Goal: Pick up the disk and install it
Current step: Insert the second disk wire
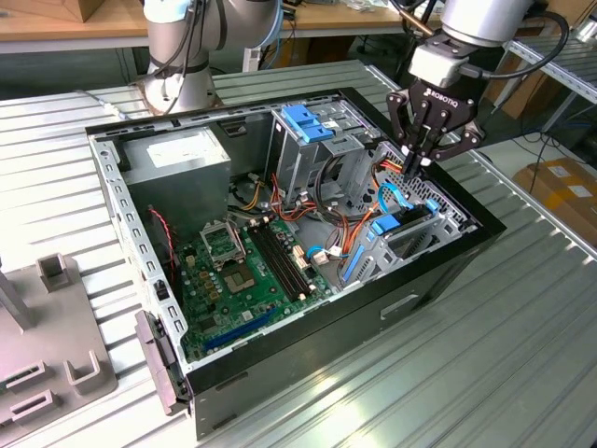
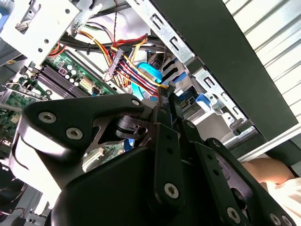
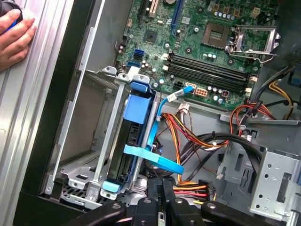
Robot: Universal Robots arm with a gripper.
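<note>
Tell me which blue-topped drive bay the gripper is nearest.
The low bay by the case's side wall, directly under the gripper; the taller blue-topped cage stands further off.

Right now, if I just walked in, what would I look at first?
Probably the open computer case lying on the metal table, with its green motherboard and colourful wires showing. The gripper hangs over the case's edge on the exterior view's right, fingers closed together. In the first wrist view, the disk in its bright blue bracket stands on edge in a metal bay, and a hand rests outside the case.
</note>
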